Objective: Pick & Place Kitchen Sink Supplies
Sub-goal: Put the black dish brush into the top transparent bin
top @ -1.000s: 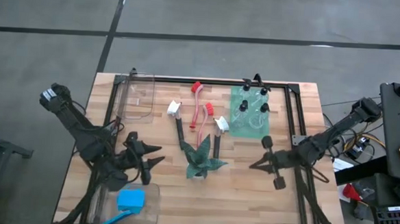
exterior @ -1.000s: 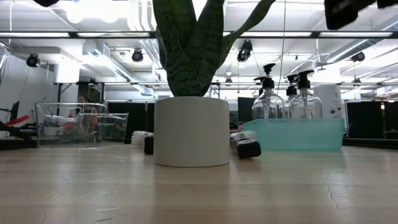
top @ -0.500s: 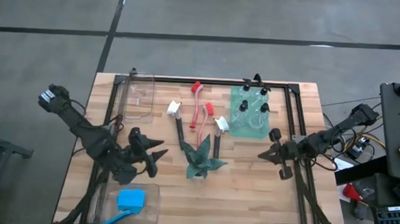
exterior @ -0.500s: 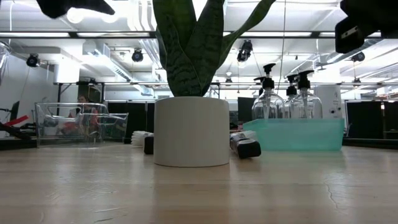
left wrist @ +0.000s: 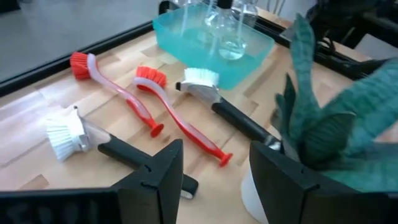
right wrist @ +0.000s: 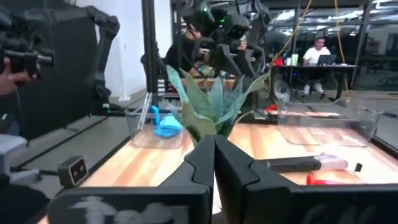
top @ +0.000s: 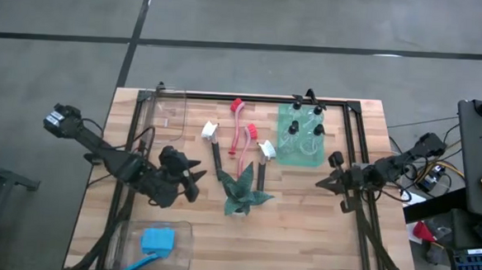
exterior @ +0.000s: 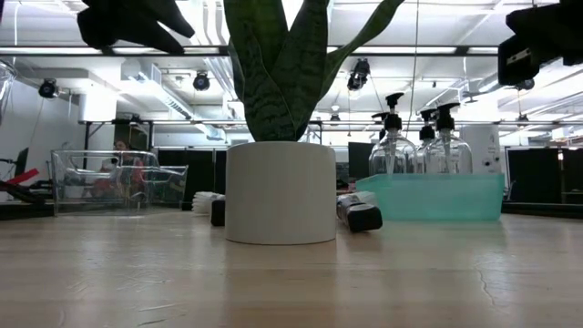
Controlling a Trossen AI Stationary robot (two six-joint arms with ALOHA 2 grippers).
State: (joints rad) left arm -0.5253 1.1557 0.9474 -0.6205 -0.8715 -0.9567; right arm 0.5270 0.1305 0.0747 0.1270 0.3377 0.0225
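Four dish brushes lie on the bench (top: pixel 302 229) just ahead of the left tool (top: pixel 191 180): two red ones, red brush one (top: pixel 236 116) and red brush two (top: pixel 250 142), side by side, and two with white heads and black handles, white brush one (top: pixel 211 138) nearer that tool and white brush two (top: pixel 264 157) beyond the red pair. In the left wrist view the same four show past the tool's fingers (left wrist: pixel 158 174), which stand spread apart with nothing between them. Farther off from the left tool, past the brushes, a teal tray (top: pixel 300 145) holds clear black-capped bottles (top: pixel 305 126); about five caps can be counted from above, three pump tops in the low view. One blue sponge (top: pixel 158 240) lies in a clear container (top: pixel 181 256) behind the left tool, toward the bench's near edge, with a blue handle beside it. A second clear container (top: pixel 166 114) stands ahead of the left tool, beside the first white brush. One potted plant (top: pixel 242 193) stands between the two tools, close to the left one. The right tool (top: pixel 331 177) hangs above the bench's right part, well apart from the brushes, its fingers (right wrist: pixel 199 162) pressed together on nothing.
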